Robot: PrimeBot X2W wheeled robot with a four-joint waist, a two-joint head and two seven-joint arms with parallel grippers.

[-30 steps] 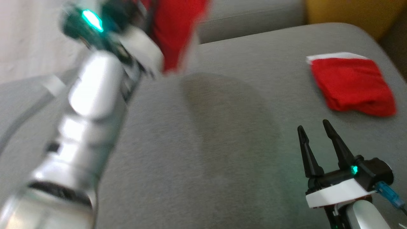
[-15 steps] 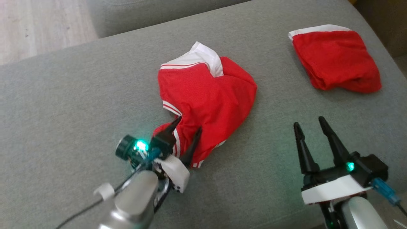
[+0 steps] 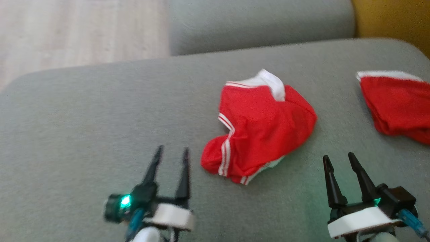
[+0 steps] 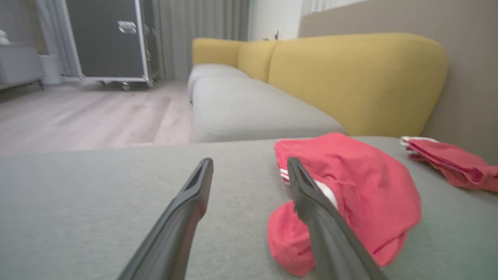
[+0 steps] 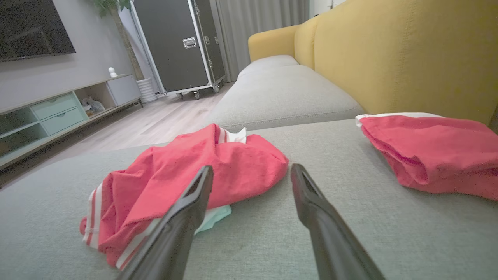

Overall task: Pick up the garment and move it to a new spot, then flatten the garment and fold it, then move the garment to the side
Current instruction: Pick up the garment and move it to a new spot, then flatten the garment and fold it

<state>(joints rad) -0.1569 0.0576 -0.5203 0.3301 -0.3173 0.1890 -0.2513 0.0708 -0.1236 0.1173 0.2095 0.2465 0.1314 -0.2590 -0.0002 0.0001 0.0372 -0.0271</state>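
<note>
The garment (image 3: pixel 262 131), red shorts with white side stripes and a white waistband, lies crumpled in the middle of the grey sofa cushion (image 3: pixel 84 117). My left gripper (image 3: pixel 172 149) is open and empty, a little to the left of and nearer than the garment's lower end, not touching it. In the left wrist view the garment (image 4: pixel 350 186) lies just right of the left gripper (image 4: pixel 249 161). Right of and nearer than the garment, my right gripper (image 3: pixel 338 156) is open and empty. The right wrist view has the garment (image 5: pixel 186 175) ahead to the left of the right gripper (image 5: pixel 252 168).
A second red garment (image 3: pixel 396 104), folded, lies at the cushion's right side, also seen as a folded red garment (image 5: pixel 428 151). A yellow backrest (image 3: pixel 393 20) rises at the far right. Another grey cushion (image 3: pixel 262 23) lies beyond, with wooden floor (image 3: pixel 67 30) past the left edge.
A second ago my left gripper held the garment in the air. It set it on the cushion, opened and drew back toward me. The head camera also shifted; the right gripper moved down a little.
</note>
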